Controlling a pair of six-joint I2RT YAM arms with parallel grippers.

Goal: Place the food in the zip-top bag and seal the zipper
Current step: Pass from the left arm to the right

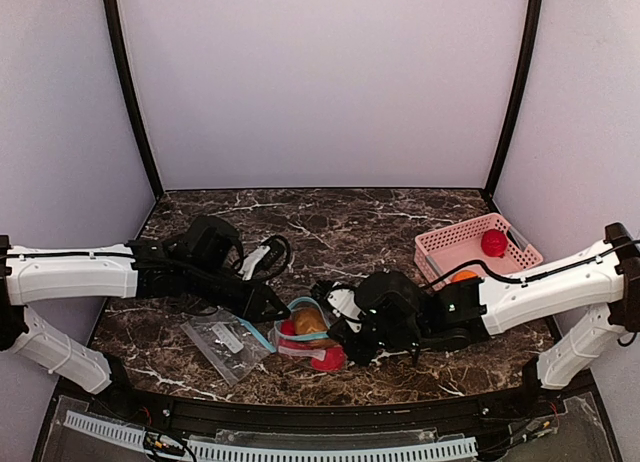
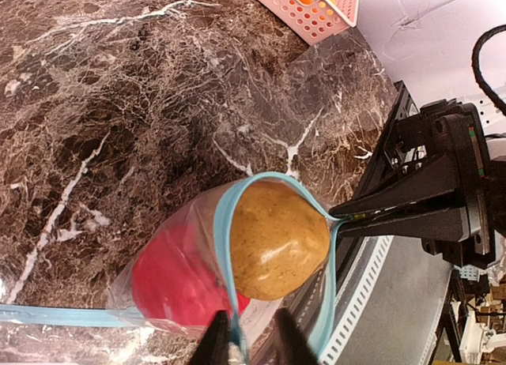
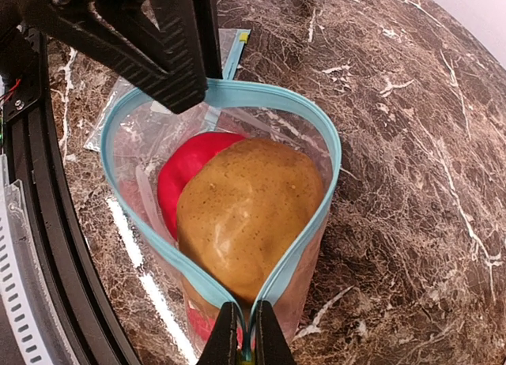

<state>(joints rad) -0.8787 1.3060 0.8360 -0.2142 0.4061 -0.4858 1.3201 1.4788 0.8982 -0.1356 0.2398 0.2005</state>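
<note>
The zip-top bag (image 1: 300, 334) stands with its mouth wide open between my two grippers. A brown-tan piece of food (image 3: 245, 215) fills the mouth, with a red piece (image 3: 186, 163) behind and below it. The teal zipper (image 3: 316, 136) forms an open loop around them. My right gripper (image 3: 246, 345) is shut on the zipper's near end, where both sides meet. At the opposite end, one side of the zipper (image 2: 225, 223) passes between the fingers of my left gripper (image 2: 251, 341), which stand slightly apart. Another red piece (image 1: 493, 242) and an orange piece (image 1: 463, 276) lie in the basket.
The pink slatted basket (image 1: 440, 244) stands at the right, behind my right arm. A second clear bag (image 1: 225, 344) with a white label lies flat to the left of the held bag. The table's front rail (image 1: 300, 447) runs close below the bag.
</note>
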